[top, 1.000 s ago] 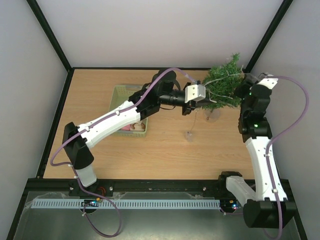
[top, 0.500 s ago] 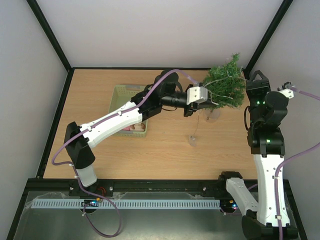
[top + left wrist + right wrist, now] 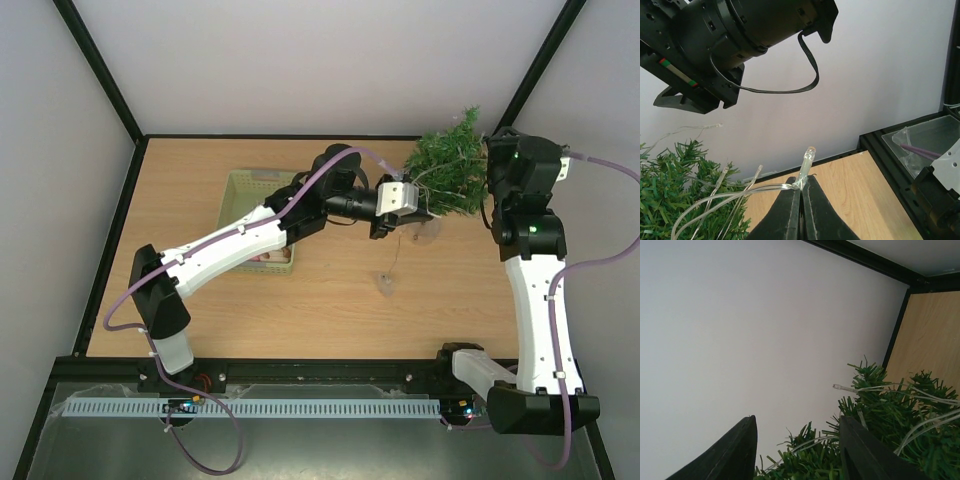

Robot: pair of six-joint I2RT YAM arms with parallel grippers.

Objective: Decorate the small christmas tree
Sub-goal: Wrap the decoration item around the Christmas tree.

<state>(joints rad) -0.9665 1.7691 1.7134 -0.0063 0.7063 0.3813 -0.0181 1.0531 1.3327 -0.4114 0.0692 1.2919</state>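
Small christmas tree [image 3: 452, 172] sitting at the far right corner of the table [image 3: 330, 310], your left gripper [image 3: 801, 184] just beside its left flank, pinching shut on a clear light string [image 3: 806, 157], your right gripper [image 3: 796, 422] hovering at its right side, fingers spread apart, needles showing between them.

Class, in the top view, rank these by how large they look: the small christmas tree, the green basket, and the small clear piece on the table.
1-2. small christmas tree and green basket: alike. The left arm hides part of the basket, so no ranking.
3. clear piece: smallest.
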